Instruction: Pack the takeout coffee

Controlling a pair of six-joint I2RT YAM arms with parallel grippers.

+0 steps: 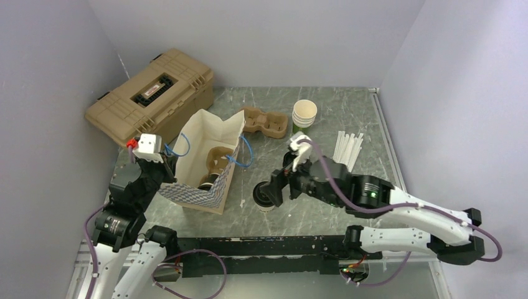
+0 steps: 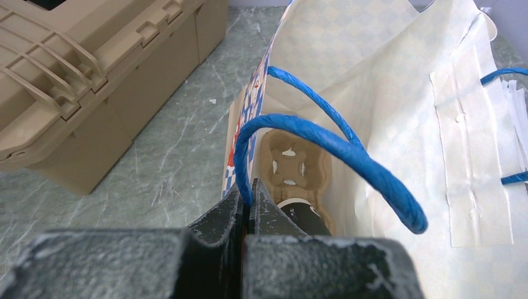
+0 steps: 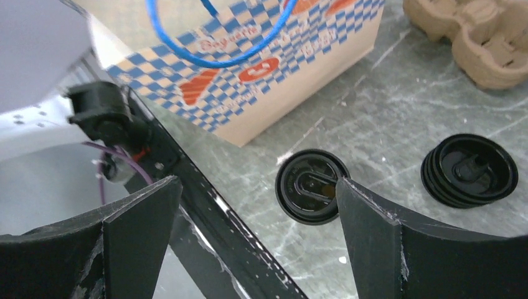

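Over on the left, a tan toolbox (image 1: 149, 93) sits against the wall. Beside it, the left gripper (image 2: 249, 194) is pinched tight on the blue handle (image 2: 324, 134) of the paper bag (image 1: 208, 134), which stands open with a cardboard cup tray (image 2: 292, 165) inside. Right of the bag, the takeout coffee (image 1: 262, 198) stands on the table (image 1: 348, 106) with its black lid on, just in front of the right gripper (image 1: 277, 187). That gripper's fingers are spread wide and hold nothing. A stack of lids (image 3: 470, 169) lies beside the coffee.

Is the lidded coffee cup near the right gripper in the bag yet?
Out. The cup stands upright on the table, beside the bag, lid on, in front of the open right gripper.
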